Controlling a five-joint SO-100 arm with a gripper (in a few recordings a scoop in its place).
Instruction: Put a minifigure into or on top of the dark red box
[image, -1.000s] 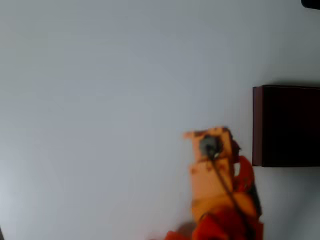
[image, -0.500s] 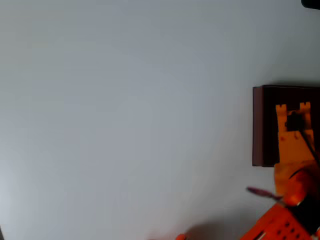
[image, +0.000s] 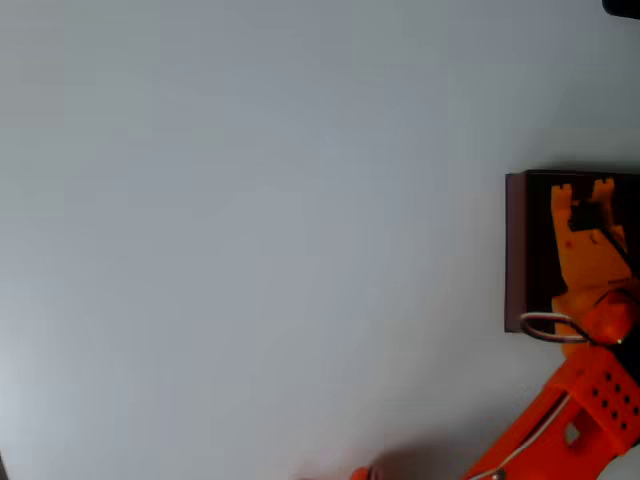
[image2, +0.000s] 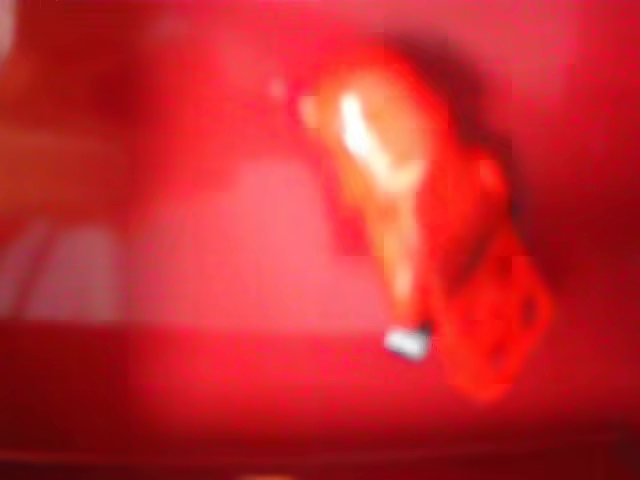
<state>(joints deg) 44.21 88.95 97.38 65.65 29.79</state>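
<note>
At three o'clock in the overhead view, the large rectangular dark red box with thin maroon walls and a very dark interior is seen on the plain pale grey counter, cut off by the picture's right edge. Over its dark interior the orange plastic wrist of the arm is reached in from five o'clock, its notched end pointing toward twelve o'clock. The orange arm is seen running down to the lower right corner, with a thin grey cable looped beside the box's lower left corner.

The wrist view is heavily blurred and washed in red. An orange-red shape with a bright highlight is seen at centre right. Whether the gripper is released or clenched cannot be told, and the minifigure cannot be made out with certainty.
</note>
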